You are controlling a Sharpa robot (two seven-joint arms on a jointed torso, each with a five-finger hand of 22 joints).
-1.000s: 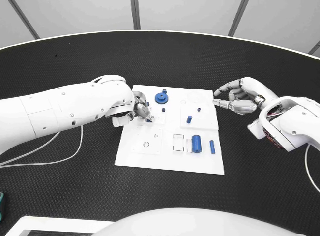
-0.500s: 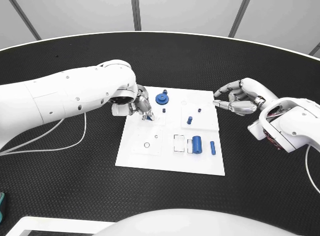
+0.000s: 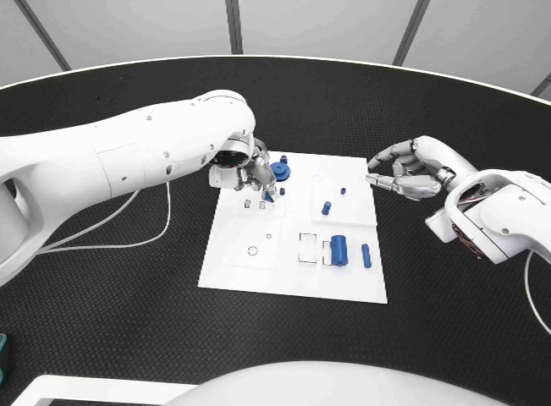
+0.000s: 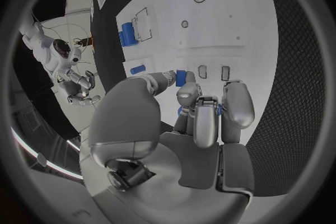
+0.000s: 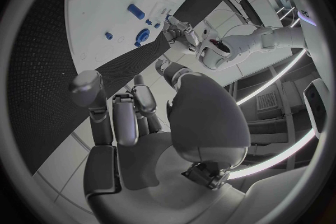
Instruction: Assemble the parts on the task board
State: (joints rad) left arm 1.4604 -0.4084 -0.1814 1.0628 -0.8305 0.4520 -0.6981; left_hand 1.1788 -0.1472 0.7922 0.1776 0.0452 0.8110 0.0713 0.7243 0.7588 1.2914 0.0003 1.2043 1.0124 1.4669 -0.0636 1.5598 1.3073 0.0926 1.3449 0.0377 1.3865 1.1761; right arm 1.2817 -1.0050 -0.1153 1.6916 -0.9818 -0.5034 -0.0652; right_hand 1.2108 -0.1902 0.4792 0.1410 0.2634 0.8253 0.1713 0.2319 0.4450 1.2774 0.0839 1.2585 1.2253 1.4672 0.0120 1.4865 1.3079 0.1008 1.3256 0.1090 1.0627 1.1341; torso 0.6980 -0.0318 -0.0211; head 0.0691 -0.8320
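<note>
The white rectangular task board [image 3: 288, 271] lies mid-frame on the black table [image 3: 129, 321]. The left hand [image 3: 253, 176] pinches a small blue part [image 4: 181, 78] above its upper-left corner. The right hand [image 3: 410, 169], fingers curled and holding nothing, hovers right of the board.

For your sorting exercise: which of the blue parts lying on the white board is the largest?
The thick blue cylinder near the board's front edge, beside the rectangular cut-outs. It is clearly longer and fatter than the slim blue pin next to it and the small peg further back.
</note>
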